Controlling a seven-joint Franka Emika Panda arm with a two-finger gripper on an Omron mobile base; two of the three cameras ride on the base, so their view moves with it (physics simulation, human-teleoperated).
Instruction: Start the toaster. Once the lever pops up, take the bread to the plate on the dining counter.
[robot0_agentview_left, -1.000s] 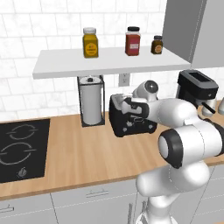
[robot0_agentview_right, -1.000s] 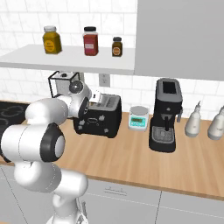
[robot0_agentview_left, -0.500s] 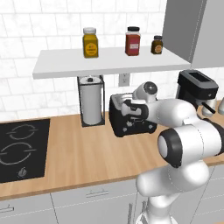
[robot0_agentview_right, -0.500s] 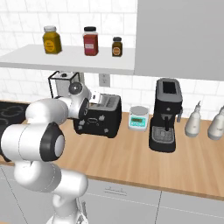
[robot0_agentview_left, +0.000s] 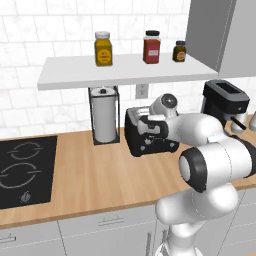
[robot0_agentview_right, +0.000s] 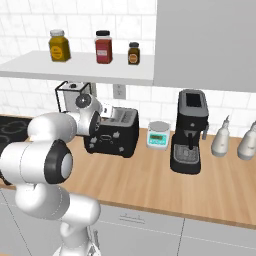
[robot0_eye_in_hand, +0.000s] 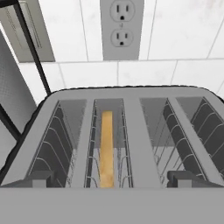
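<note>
Edgewise, tan bread (robot0_eye_in_hand: 106, 148) in toaster (robot0_eye_in_hand: 131, 131) slot

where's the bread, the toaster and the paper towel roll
bread (robot0_eye_in_hand: 106, 148): hand view, on the tan top edge of the slice standing in the second slot from the left.
toaster (robot0_agentview_right: 114, 141): right base view, on its black front face.
paper towel roll (robot0_agentview_left: 104, 116): left base view, on the white side of the roll.

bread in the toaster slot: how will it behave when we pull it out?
The bread looks like a thin slice standing on edge between the slot wires, so probably light and fairly stiff, though apt to crush under a hard pinch. It sits low in the toaster, so it may snag on the wires unless drawn straight up.
</note>
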